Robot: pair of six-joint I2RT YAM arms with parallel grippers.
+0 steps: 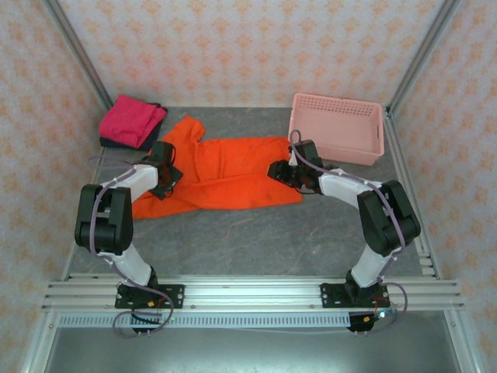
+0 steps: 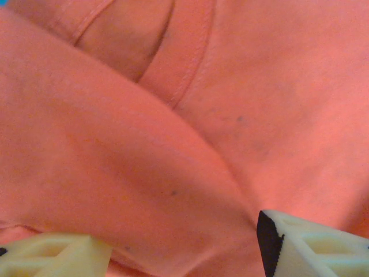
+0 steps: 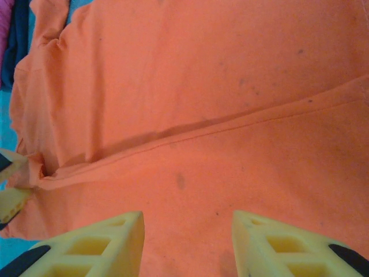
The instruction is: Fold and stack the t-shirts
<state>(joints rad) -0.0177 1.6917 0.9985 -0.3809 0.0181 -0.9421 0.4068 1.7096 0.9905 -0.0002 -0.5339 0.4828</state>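
Orange cotton t-shirt [image 1: 233, 175] lay spread across the middle of the grey stone-patterned table [image 1: 256, 241], with one long crease already running along its length. The folded magenta-pink t-shirt [image 1: 133, 118] sat on the dark navy t-shirt [image 1: 116, 142] in the far left corner.

The left gripper [image 2: 184, 254] was low at the collar end. Its jaws stood apart and straddled a raised ridge of cloth, and I could not tell whether the pads yet bore on it. The right gripper [image 3: 187, 242] hovered over the hem end. Its fingers were spread above flat fabric and pinched nothing.

The step in hand looked like the next fold of the orange shirt. To do it well, each gripper needed to take both layers at the creased edge, not just the top one. The right one had to come down to the cloth before closing. Both ends then wanted lifting together and level, so the crease stayed straight and no slack bunched in the middle. The folded edge should land square, well apart from the pink plastic lattice basket [image 1: 334, 148].
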